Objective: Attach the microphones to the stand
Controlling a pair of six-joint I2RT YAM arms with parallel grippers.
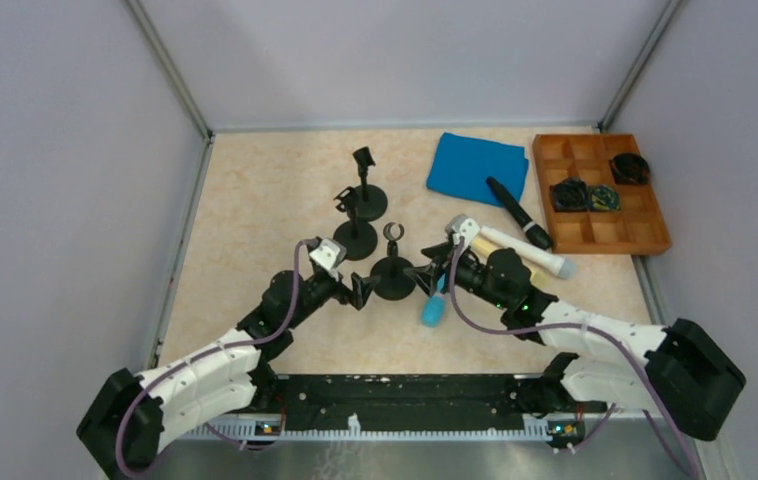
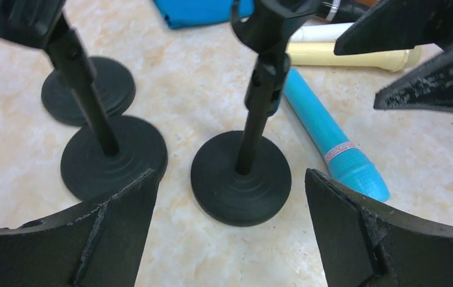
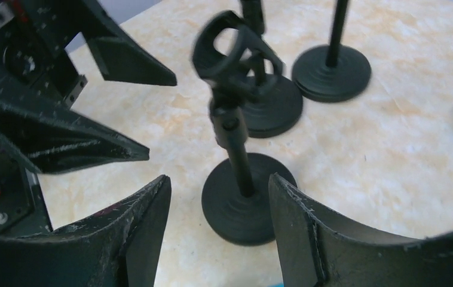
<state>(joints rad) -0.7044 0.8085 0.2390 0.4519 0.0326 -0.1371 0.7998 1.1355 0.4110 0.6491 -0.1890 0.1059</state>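
The light blue microphone (image 1: 433, 308) lies flat on the table (image 1: 255, 200) just beside the nearest stand (image 1: 392, 270). The left gripper (image 1: 360, 290) and right gripper (image 1: 423, 278) flank that stand, fingers apart and empty. Slim, stiff and probably slick, the microphone looks best pinched mid-body.

Blue microphone (image 1: 433, 310) flat beside upright stand (image 1: 392, 272); cream microphone (image 2: 355, 57), white microphone (image 2: 318, 33) side by side; black microphone (image 1: 518, 213) beyond.

The near stand (image 3: 236, 179) has a blurred clip (image 3: 230, 54); dark items (image 1: 583, 196) in the tray (image 1: 645, 238) are too small to identify.
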